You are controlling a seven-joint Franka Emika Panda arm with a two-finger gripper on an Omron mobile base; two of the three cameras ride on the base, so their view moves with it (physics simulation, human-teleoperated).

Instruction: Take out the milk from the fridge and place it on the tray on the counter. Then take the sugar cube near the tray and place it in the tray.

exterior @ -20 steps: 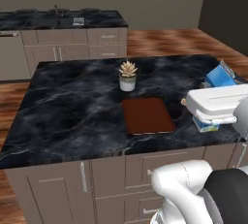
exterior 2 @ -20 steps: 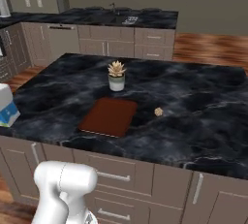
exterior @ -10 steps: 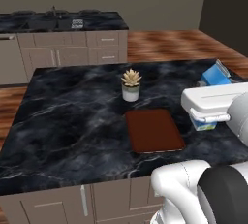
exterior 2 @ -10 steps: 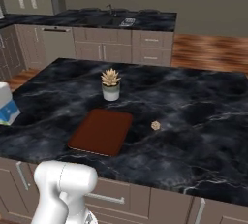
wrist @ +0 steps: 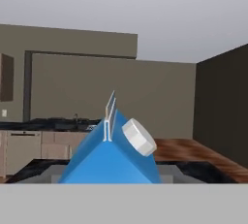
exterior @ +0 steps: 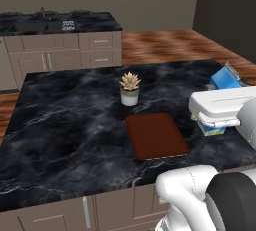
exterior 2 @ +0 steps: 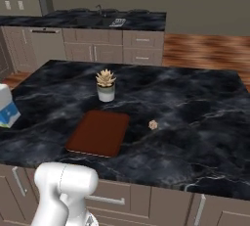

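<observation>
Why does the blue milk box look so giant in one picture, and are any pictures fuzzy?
Hand view: the bright-blue gabled milk carton sits right against the lens, so it looms large. Right base view: the tiny tan sugar cube looks soft and grainy. Left base view: the flat reddish-brown tray appears evenly lit, without glare.

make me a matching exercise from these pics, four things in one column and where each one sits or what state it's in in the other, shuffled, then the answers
Things:
1. milk
2. tray
3. sugar cube
4. potted plant

Places or states:
A. lies flat on the counter with nothing on it
B. held up in the air at the arm's end, off to one side of the island
C. stands on the counter beyond the tray
D. rests on the counter beside the tray, not touching it

Pairs: 1-B, 2-A, 3-D, 4-C
</observation>
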